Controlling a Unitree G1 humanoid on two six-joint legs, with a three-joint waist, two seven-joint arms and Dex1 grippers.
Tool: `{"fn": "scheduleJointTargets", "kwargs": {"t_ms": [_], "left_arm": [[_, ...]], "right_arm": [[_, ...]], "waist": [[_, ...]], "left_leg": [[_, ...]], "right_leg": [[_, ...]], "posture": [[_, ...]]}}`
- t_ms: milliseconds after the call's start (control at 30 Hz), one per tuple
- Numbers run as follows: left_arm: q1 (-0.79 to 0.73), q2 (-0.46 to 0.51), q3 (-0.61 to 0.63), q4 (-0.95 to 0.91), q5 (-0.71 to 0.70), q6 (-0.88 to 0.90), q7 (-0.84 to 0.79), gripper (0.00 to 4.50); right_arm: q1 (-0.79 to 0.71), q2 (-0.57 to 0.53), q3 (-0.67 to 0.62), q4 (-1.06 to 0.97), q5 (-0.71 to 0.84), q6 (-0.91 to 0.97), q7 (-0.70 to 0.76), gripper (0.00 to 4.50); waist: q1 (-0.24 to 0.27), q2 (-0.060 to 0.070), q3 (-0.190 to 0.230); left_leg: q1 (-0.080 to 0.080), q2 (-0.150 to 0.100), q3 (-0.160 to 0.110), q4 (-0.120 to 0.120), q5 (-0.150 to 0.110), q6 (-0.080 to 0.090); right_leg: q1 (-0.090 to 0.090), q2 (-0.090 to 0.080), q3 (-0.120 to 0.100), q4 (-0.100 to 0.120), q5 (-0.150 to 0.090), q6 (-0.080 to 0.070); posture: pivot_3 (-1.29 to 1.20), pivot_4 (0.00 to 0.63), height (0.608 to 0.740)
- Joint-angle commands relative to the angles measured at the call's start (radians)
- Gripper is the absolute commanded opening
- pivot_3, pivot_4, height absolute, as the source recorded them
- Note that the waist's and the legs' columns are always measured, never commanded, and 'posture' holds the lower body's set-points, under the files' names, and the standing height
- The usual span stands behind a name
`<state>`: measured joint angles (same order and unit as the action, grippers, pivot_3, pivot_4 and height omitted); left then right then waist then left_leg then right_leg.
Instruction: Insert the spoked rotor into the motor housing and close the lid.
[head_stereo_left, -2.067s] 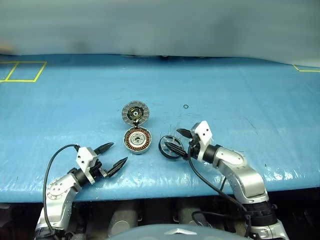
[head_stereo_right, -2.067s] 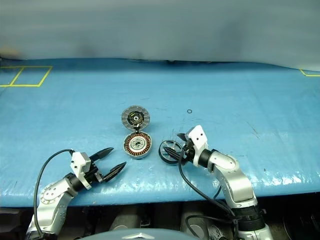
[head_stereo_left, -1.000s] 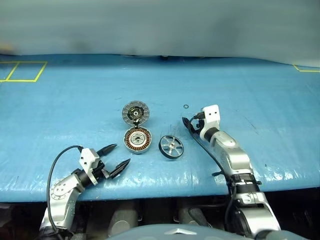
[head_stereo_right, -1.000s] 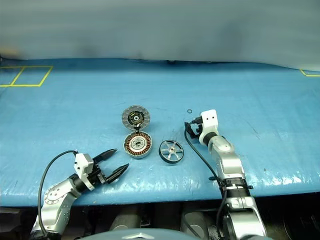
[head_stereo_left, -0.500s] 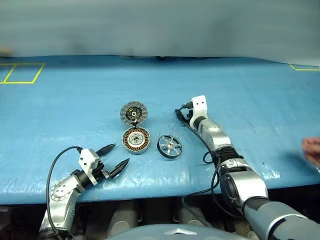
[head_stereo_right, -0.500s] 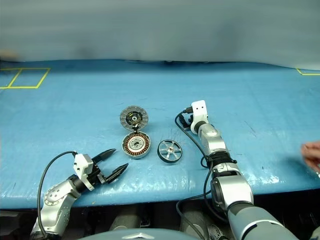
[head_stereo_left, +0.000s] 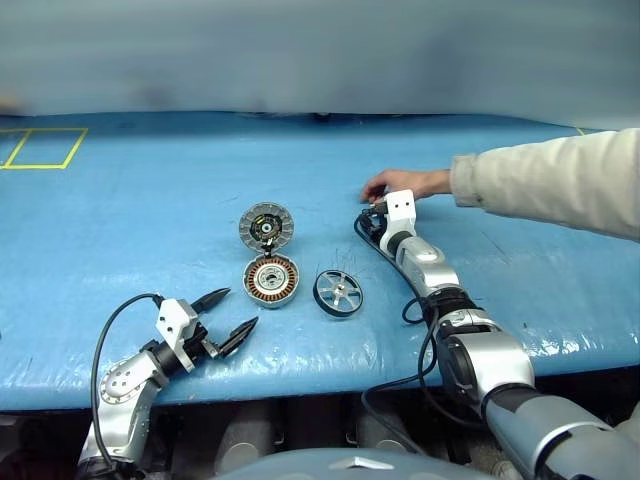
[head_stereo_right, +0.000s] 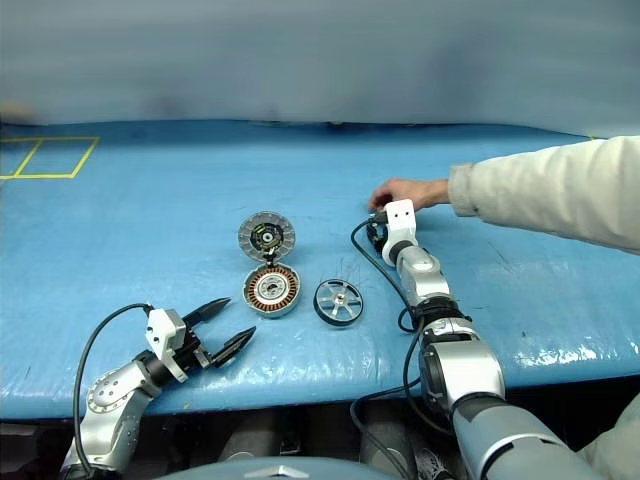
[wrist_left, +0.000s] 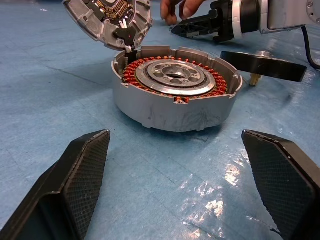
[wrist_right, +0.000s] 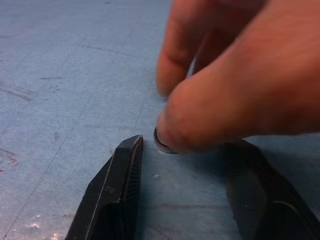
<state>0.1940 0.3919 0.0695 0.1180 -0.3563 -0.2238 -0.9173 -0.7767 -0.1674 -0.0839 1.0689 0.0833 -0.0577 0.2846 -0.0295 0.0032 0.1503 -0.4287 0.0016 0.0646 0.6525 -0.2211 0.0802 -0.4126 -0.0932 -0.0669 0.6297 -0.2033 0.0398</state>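
Observation:
The motor housing (head_stereo_left: 271, 279), a grey cup with copper coils, lies on the blue table (head_stereo_left: 150, 200). Its lid (head_stereo_left: 266, 226) stands tilted open at the far side. The spoked rotor (head_stereo_left: 339, 292) lies flat just right of the housing. My left gripper (head_stereo_left: 240, 307) rests open near the table's front edge, pointing at the housing, its fingers (wrist_left: 80, 170) well short of it. My right gripper (head_stereo_left: 370, 222) is stretched out beyond the rotor, open and holding nothing. Its fingers (wrist_right: 122, 185) flank a small metal ring (wrist_right: 161, 143) that lies just past the fingertips.
A person's hand (head_stereo_left: 400, 184) in a pale sleeve (head_stereo_left: 550, 180) reaches in from the right and pinches the small ring just ahead of my right gripper. Yellow tape marks (head_stereo_left: 40, 147) sit at the far left of the table.
My right arm left the rotor and stretched forward toward the small ring, and its fingers have narrowed. A person's hand came in from the right onto that ring. The left arm stayed put.

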Motion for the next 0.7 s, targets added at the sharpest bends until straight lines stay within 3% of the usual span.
{"fn": "scheduleJointTargets", "kwargs": {"t_ms": [33,333,700], "left_arm": [[-0.001,0.000,0.004,0.007,-0.003,-0.015,-0.004,4.50],[-0.002,-0.001,0.005,0.021,-0.002,-0.023,-0.006,4.50],[-0.001,-0.003,0.007,0.044,-0.002,-0.042,-0.004,4.50]], "right_arm": [[0.004,-0.003,-0.005,0.017,-0.005,0.011,0.005,2.40],[0.015,0.007,-0.001,0.005,-0.003,0.016,0.034,2.40],[0.060,0.047,0.068,-0.096,-0.020,0.045,0.215,2.40]], "waist": [[0.000,0.000,0.000],[0.000,0.000,0.000],[-0.002,0.001,-0.001]], "left_leg": [[0.000,0.000,0.000,0.000,0.000,0.000],[0.000,0.001,0.000,0.000,-0.001,-0.001],[0.000,0.002,0.000,0.000,-0.002,-0.004]], "right_leg": [[0.000,0.000,0.000,0.000,0.000,0.000],[0.000,0.000,0.000,0.000,0.000,-0.001],[0.000,0.000,0.000,0.000,0.001,-0.002]], "posture": [[0.00,0.150,0.740],[0.00,0.150,0.740],[0.00,0.150,0.740]]}}
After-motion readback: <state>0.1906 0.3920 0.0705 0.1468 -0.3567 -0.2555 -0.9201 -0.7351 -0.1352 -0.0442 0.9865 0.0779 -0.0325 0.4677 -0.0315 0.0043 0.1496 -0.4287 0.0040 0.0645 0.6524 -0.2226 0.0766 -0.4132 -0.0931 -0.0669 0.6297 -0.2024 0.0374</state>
